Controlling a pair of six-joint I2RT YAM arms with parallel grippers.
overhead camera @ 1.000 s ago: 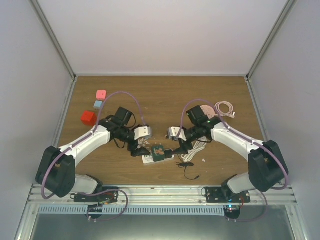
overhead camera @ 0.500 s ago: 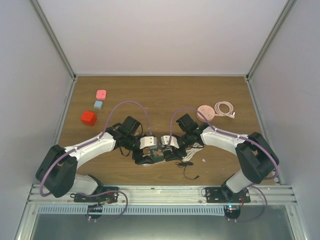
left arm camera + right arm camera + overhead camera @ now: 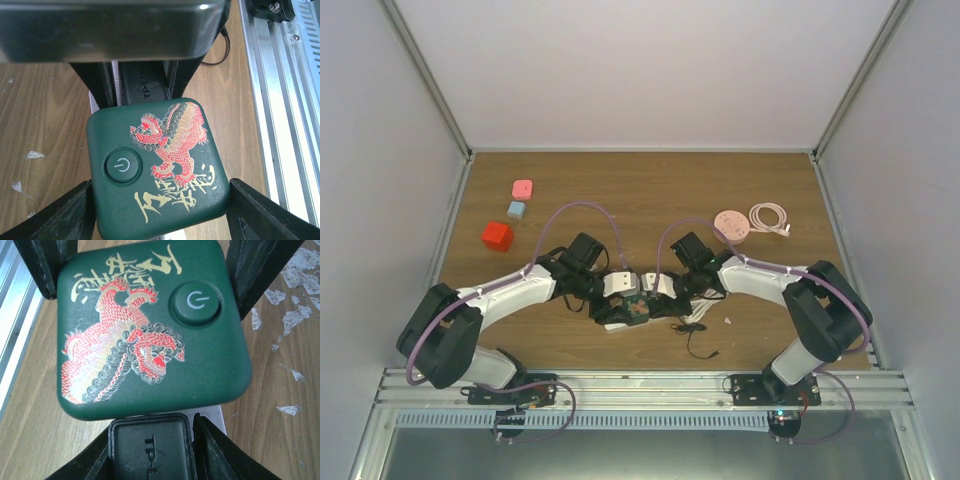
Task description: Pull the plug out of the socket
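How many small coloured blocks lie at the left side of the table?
3: the pink block farthest, the light blue block just nearer, the red block nearest; more may be hidden.

On the worktop, the TP-Link plug sits against the socket cube. The left fingers flank the socket cube, and the right fingers flank the plug.

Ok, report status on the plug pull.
Left gripper clamped on green adapter. Right gripper clamped on black TP-Link plug. Both side by side on white strip. No obstruction seen.

Wooden table, red cube, pink cable, power strip
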